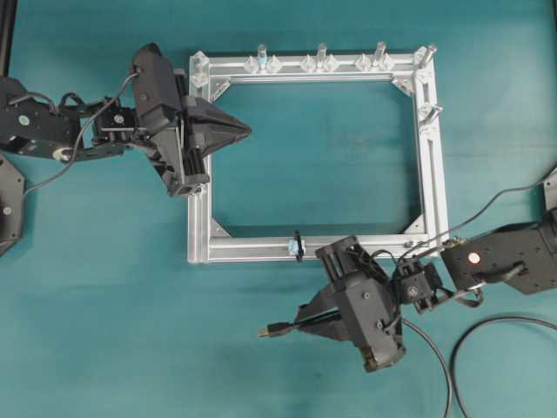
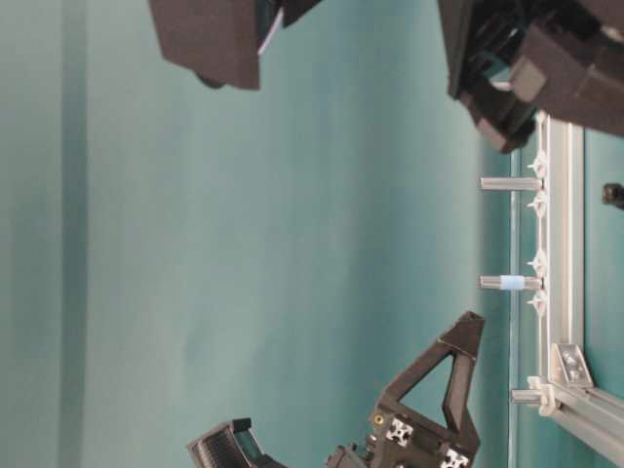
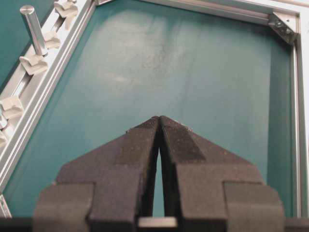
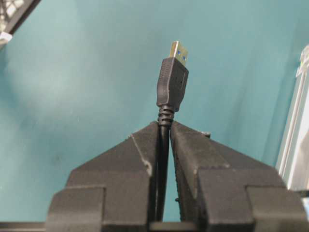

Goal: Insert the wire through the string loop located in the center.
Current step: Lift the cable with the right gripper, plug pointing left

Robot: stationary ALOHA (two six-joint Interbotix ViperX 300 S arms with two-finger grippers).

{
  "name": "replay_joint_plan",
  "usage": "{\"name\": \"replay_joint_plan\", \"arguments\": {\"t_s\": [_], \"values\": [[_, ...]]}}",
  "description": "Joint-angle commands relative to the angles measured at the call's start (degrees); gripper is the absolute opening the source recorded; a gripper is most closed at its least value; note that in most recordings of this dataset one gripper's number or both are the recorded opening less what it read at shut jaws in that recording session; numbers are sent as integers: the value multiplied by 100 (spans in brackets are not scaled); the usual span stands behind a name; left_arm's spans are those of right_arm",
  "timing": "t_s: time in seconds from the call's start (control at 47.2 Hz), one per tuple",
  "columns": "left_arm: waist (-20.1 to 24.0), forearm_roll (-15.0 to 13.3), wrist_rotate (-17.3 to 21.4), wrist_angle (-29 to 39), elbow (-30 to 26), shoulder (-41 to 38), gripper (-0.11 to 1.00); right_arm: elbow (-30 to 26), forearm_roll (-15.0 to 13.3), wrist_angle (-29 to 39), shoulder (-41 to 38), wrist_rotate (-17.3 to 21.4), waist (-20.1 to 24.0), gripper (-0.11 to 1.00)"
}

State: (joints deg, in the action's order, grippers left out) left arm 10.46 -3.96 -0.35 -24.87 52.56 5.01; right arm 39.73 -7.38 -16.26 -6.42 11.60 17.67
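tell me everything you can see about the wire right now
The wire is a thin black cable ending in a black moulded plug with a ribbed strain relief and a metal USB tip with a blue insert. The right hand is shut on the cable just behind the plug, which juts out past the fingertips. In the overhead view the plug points left, outside the aluminium frame, below and left of the string loop, not yet through it. The slack trails off toward the lower right.

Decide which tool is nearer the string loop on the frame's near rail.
Right. The right tool, gripping the wire, sits just below the string loop; the left tool, shut, hovers near the frame's far-left corner.
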Motion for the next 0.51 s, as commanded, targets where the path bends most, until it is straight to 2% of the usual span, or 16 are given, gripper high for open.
{"name": "replay_joint_plan", "arguments": {"t_s": [0.0,0.487], "values": [[-18,18,0,-26,-79,123,0,-9,-9,-9,185,-9,18,10],[-62,18,0,-26,-79,123,0,413,0,-18,404,-9,-9,10]]}}
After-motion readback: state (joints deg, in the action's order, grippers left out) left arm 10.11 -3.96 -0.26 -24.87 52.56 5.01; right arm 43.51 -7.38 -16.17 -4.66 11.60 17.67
